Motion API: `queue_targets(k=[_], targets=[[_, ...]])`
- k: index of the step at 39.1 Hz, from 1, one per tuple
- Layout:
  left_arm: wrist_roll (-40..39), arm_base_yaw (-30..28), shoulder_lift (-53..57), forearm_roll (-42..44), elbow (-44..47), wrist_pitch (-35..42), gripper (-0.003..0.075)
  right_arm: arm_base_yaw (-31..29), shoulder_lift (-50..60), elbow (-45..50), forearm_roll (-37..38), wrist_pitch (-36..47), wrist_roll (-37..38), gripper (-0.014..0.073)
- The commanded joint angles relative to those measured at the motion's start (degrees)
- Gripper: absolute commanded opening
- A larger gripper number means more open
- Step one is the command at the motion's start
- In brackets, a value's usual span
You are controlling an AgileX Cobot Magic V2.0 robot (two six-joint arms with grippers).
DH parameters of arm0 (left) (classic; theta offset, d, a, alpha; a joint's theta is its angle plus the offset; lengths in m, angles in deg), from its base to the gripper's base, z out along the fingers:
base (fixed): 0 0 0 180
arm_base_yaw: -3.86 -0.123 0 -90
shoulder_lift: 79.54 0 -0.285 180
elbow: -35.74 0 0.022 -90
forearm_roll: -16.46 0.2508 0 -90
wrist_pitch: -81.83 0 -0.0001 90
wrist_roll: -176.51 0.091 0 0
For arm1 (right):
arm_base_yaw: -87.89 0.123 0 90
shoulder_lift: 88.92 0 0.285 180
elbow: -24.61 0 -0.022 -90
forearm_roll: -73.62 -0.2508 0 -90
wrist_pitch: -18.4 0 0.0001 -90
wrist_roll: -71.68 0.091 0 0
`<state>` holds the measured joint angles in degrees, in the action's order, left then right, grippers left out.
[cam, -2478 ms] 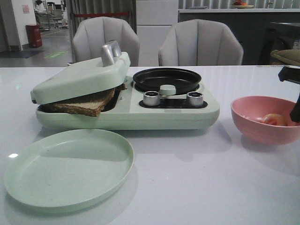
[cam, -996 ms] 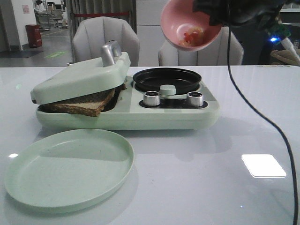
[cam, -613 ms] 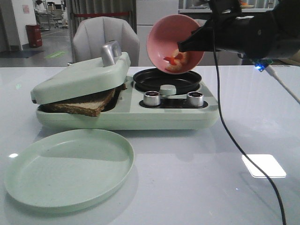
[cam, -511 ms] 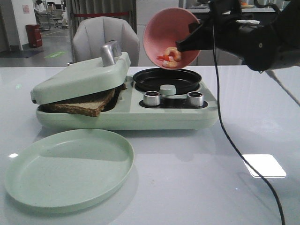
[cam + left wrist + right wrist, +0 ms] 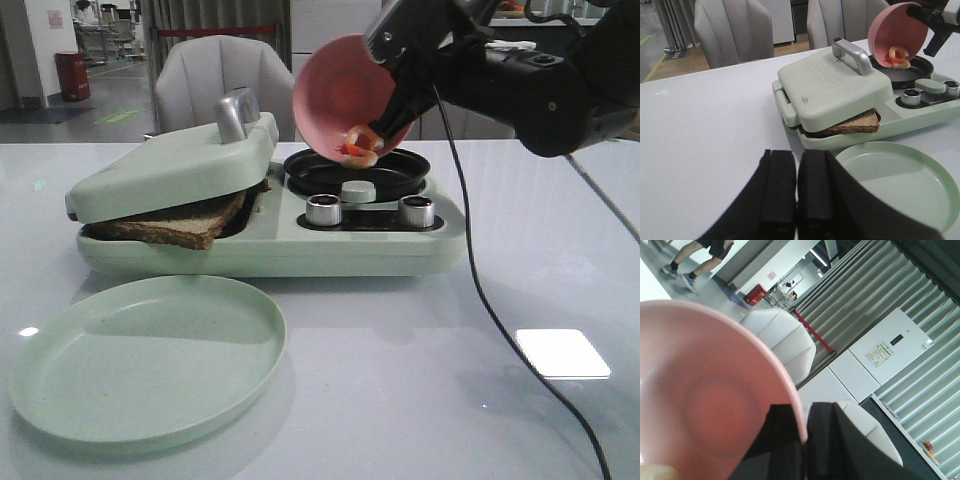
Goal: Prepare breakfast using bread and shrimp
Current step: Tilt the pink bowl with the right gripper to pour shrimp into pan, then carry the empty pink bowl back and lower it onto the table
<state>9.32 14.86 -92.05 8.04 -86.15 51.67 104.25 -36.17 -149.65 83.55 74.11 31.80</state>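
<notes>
Since half a second ago the shrimp (image 5: 358, 150) has slid to the lowest edge of the pink bowl (image 5: 335, 95), now tipped steeper over the black pan (image 5: 357, 170). The right gripper (image 5: 802, 440) pinches the bowl's rim. The bread (image 5: 175, 225) lies under the lid (image 5: 170, 165), well apart. The left gripper (image 5: 796, 190) is closed, empty.

Glossy white table (image 5: 420, 380), matt green plate (image 5: 150, 360), shiny metal knobs (image 5: 323, 210).

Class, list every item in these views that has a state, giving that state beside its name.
pink bowl: tipped steeply over the black pan
shrimp: at the bowl's lower rim
sandwich press lid: resting on bread
green plate: empty
right tool: clamped on bowl rim
left tool: shut, empty
</notes>
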Motion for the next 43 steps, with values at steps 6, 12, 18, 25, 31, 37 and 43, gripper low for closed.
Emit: queue_targets(k=[6,12,18,25,31,37,43], targets=[[-0.75,0.48,-0.66,-0.75,-1.58,4.79,0.0114,-0.22,0.73,-6.03,-1.85,1.35,-1.79,0.0140],[-0.75,0.48,-0.66,-0.75,-1.58,4.79,0.0114,-0.11,0.58,-6.85,-1.01,2.29,-3.48,0.0140],[-0.75,0.48,-0.66,-0.75,-1.58,4.79,0.0114,-0.11,0.58,-7.16,-0.82,0.88,-8.96,0.0140],[-0.75,0.48,-0.66,-0.75,-1.58,4.79,0.0114,-0.11,0.58,-7.21,3.65,0.07,-10.52,0.0140],[-0.75,0.48,-0.66,-0.75,-1.58,4.79,0.0114,-0.11,0.58,-8.43,-3.58,0.28,-6.17,0.0140],[-0.75,0.48,-0.66,-0.75,-1.58,4.79,0.0114,-0.11,0.67,-11.09,-16.67,-0.53,8.59,0.0140],[-0.75,0.48,-0.66,-0.75,-1.58,4.79,0.0114,-0.11,2.61,-12.34,-25.39,-7.84,24.37,0.0140]])
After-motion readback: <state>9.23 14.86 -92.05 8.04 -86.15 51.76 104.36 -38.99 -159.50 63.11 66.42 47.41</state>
